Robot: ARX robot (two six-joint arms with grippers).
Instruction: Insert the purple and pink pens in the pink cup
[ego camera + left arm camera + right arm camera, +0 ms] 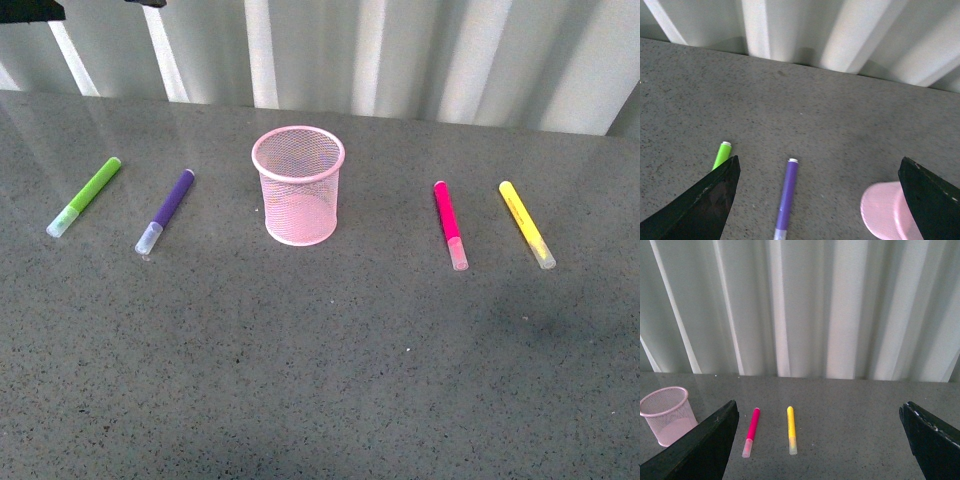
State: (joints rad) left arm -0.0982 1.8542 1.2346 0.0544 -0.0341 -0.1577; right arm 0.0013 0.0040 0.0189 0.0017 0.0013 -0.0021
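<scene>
The pink mesh cup (299, 186) stands upright in the middle of the grey table. The purple pen (166, 210) lies to its left, the pink pen (449, 223) to its right, both flat with clear caps toward me. Only a small dark edge of my left arm shows in the front view, at the top left. My left gripper (820, 200) is open and empty above the table, with the purple pen (786, 196) between its fingers and the cup (882, 210) beside one finger. My right gripper (820, 440) is open and empty, held back from the pink pen (751, 431); the cup (668, 415) shows at the side.
A lime-green marker (86, 195) lies left of the purple pen; it also shows in the left wrist view (721, 155). A yellow marker (526, 223) lies right of the pink pen, also in the right wrist view (791, 429). A white corrugated wall (400, 60) backs the table.
</scene>
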